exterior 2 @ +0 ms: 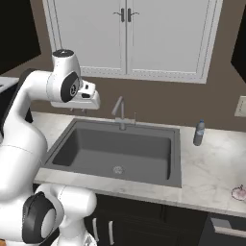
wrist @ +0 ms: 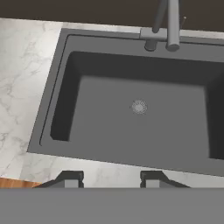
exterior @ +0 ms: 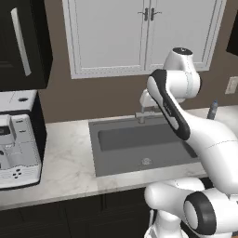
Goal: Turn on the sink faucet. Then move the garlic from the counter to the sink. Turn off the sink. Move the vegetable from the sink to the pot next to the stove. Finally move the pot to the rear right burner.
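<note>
Grey metal, the slim sink faucet (exterior 2: 120,113) stands at the middle of the back rim of the dark grey rectangular sink basin (exterior 2: 96,144), its spout reaching forward over the bowl; in the hand view the same faucet (wrist: 168,24) rises at the top, right of centre. No water can be made out under the spout. A small round drain (wrist: 139,106) sits on the bare basin floor, with open room on all sides of it up to the steep walls. White marbled stone counter (exterior 2: 211,168) wraps the basin, broad to the right and to the left. On the right stretch a small grey-blue bottle (exterior 2: 198,133) stands upright near the back wall, well apart from the sink edge, and a pale pinkish garlic bulb (exterior 2: 239,192) lies near the front right edge of the picture. The two-finger gripper (wrist: 111,178) hovers above the sink's front rim, its dark tips spread apart with nothing between them, well short of the faucet.
</note>
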